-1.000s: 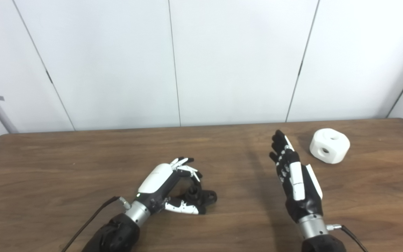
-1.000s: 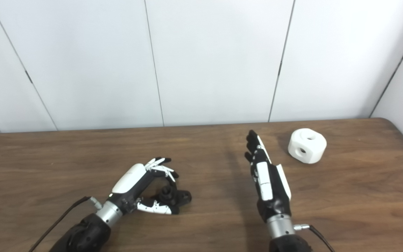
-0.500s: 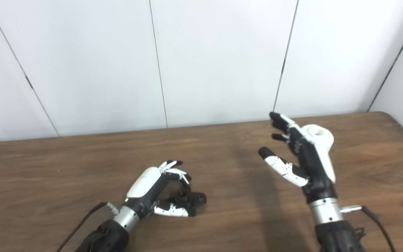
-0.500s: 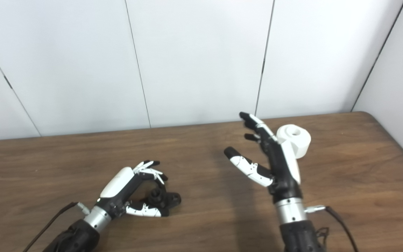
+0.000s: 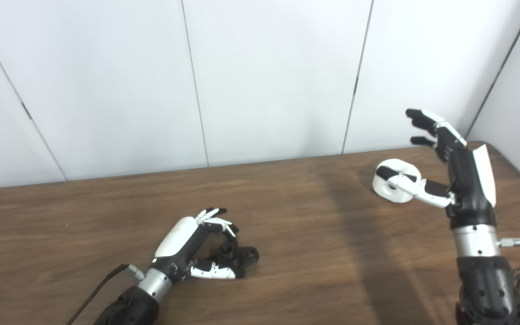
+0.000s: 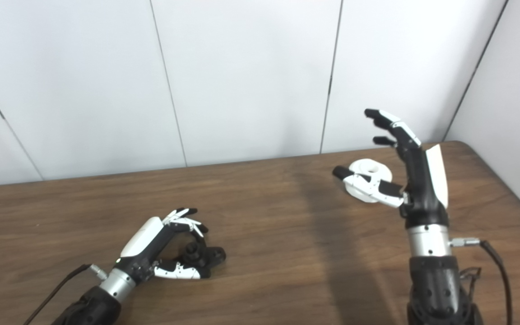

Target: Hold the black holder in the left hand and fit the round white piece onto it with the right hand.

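step in hand: reach for the round white piece (image 5: pixel 395 184), which sits on the wooden table (image 5: pixel 287 253) at far right. right hand (image 5: pixel 461 180) raised over it, fingers spread, holding nothing, thumb across its front. left hand (image 5: pixel 194 243) curled around the black holder (image 5: pixel 237 257), resting on the table; firm grip uncertain. next: lower and close on the piece. white panelled wall (image 5: pixel 264 76) behind.

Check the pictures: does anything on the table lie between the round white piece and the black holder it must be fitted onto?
Nothing visible does. Only bare table lies between the round white piece, near the open right hand, and the black holder inside the left hand.
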### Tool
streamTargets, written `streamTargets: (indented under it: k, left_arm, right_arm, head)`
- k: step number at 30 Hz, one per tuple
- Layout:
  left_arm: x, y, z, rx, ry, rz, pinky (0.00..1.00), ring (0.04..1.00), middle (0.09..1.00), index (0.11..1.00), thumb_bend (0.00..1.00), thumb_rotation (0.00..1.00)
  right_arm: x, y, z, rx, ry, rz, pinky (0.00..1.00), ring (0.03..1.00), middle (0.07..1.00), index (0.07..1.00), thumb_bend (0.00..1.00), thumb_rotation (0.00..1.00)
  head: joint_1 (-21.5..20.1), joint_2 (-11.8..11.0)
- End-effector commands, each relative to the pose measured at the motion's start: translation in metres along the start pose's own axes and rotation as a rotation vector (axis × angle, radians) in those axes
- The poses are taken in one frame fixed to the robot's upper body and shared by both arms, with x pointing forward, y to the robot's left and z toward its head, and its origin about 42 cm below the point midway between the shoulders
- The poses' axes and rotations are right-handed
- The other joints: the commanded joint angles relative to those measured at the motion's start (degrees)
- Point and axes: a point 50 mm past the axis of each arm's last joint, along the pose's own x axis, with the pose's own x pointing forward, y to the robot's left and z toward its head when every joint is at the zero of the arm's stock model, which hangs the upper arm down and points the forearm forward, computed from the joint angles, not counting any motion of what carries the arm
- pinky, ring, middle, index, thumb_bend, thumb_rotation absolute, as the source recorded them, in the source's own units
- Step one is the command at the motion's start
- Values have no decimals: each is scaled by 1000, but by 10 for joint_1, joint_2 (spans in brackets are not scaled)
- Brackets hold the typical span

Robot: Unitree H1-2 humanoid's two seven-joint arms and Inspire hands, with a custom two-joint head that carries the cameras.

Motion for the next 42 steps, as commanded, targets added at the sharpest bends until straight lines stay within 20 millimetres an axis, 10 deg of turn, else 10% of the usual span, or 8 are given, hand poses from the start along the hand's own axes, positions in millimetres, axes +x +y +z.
streamTargets:
  k: [1, 25, 42]
  left_arm:
    - [-14, -26, -6, -37, 18, -29, 1000, 933, 717, 481, 522, 51]
    - [-35, 7, -40, 185, 64, -130, 987, 908, 712, 482, 522, 48]
    - [-34, 15, -40, 195, 44, -114, 957, 892, 705, 482, 522, 48]
  right_arm:
    - [14, -8, 11, -20, -104, -39, 679, 805, 806, 757, 601, 263]
    - [26, -24, 4, -204, -92, -99, 715, 800, 803, 760, 612, 305]
    - [42, -47, -50, -352, 152, 81, 770, 874, 885, 849, 794, 433]
  head:
    - [-2, 0]
    - [-51, 3]
    - [-67, 2]
